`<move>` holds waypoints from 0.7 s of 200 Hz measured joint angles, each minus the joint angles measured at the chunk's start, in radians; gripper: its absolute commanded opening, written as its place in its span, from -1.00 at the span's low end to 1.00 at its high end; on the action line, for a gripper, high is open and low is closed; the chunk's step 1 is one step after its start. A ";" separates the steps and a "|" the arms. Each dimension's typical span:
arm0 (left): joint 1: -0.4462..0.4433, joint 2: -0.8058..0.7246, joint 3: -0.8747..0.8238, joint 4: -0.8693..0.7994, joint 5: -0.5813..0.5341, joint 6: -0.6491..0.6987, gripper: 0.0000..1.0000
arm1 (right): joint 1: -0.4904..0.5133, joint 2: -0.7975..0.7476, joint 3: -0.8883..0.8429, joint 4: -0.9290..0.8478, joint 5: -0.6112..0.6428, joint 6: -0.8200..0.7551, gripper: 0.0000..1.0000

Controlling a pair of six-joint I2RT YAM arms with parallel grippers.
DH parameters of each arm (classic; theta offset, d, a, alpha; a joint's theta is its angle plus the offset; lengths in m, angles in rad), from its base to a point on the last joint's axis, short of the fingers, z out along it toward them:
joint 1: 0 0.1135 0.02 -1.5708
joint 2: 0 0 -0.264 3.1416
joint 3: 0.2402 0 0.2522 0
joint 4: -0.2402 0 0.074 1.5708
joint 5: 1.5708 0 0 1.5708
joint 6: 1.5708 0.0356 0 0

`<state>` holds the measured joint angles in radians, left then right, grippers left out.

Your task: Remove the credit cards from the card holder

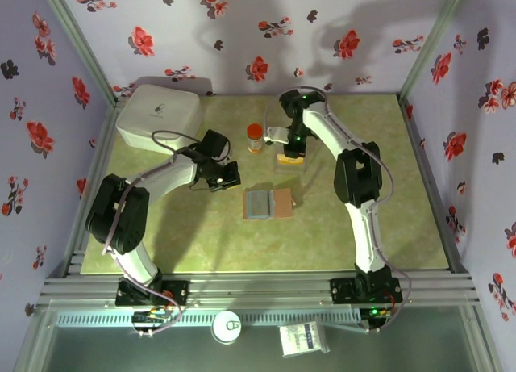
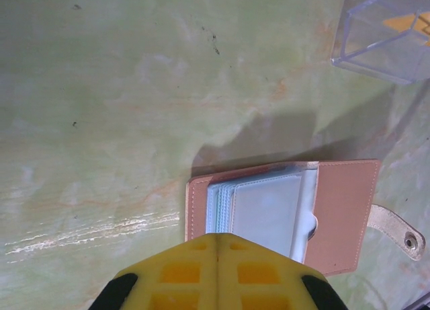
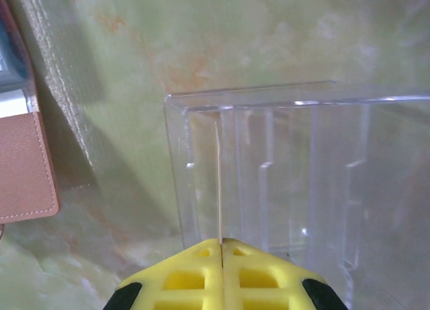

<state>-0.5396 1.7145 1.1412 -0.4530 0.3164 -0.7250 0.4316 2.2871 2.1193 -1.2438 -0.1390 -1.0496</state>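
R jaws pinch card edge-on at clear box; card holder open.

**A:** How's the top view?
**B:** Bright and even, lit from above. Soft shadows smear the far wall, and the near strip is dimmer.
**A:** And the left wrist?
**B:** The yellow fingers blur. A broad shadow lies on the table beyond the wallet, with pale glare streaks to the left.
**A:** Right wrist?
**B:** The box catches small glints. The card that the right gripper pinches is a hairline.
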 measured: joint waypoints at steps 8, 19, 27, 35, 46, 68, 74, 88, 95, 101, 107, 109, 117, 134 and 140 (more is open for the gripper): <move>0.002 0.000 0.000 0.000 0.000 0.000 -1.00 | 0.000 0.008 0.000 -0.008 -0.006 -0.008 -1.00; 0.003 0.000 0.000 0.000 0.000 0.000 -1.00 | 0.000 0.015 0.000 -0.015 -0.016 -0.018 -1.00; 0.004 0.000 0.000 0.000 0.000 0.000 -1.00 | 0.000 0.017 0.000 -0.016 -0.025 -0.025 -1.00; 0.004 0.000 0.000 0.000 0.000 0.000 -1.00 | 0.000 0.017 0.000 -0.018 -0.033 -0.032 -1.00; 0.004 0.000 0.000 0.000 0.000 0.000 -1.00 | 0.000 0.017 0.000 -0.019 -0.045 -0.042 -1.00; 0.004 0.000 0.000 0.000 0.000 0.000 -1.00 | 0.000 0.017 -0.007 -0.021 -0.062 -0.051 -1.00; 0.004 0.000 0.000 0.000 0.000 0.000 -1.00 | 0.000 0.018 -0.008 -0.024 -0.069 -0.053 -1.00; 0.006 0.000 0.000 0.000 0.000 0.000 -1.00 | 0.000 0.019 -0.009 -0.027 -0.079 -0.058 -1.00; 0.007 0.000 0.000 0.000 0.000 0.000 -1.00 | -0.002 0.021 -0.009 -0.030 -0.082 -0.059 -1.00; 0.008 0.000 0.000 0.000 0.001 0.000 -1.00 | -0.002 0.024 -0.009 -0.031 -0.085 -0.059 -1.00; 0.008 0.000 0.000 0.000 0.000 0.000 -1.00 | -0.003 0.029 -0.009 -0.034 -0.090 -0.058 -1.00; 0.008 0.000 0.000 0.000 0.000 0.000 -1.00 | -0.003 0.031 -0.009 -0.035 -0.092 -0.058 -1.00; 0.009 0.000 0.000 0.000 0.000 0.000 -1.00 | -0.006 0.040 -0.008 -0.038 -0.100 -0.058 -1.00; 0.009 0.000 0.000 0.000 0.001 0.000 -1.00 | -0.015 0.047 -0.001 -0.038 -0.117 -0.058 -0.93; 0.009 0.000 0.000 0.000 0.000 0.000 -1.00 | -0.018 0.049 0.000 -0.039 -0.122 -0.058 -0.87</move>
<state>-0.5308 1.7145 1.1412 -0.4530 0.3168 -0.7254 0.4137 2.3363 2.1197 -1.2827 -0.2611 -1.1076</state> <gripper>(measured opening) 0.034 0.049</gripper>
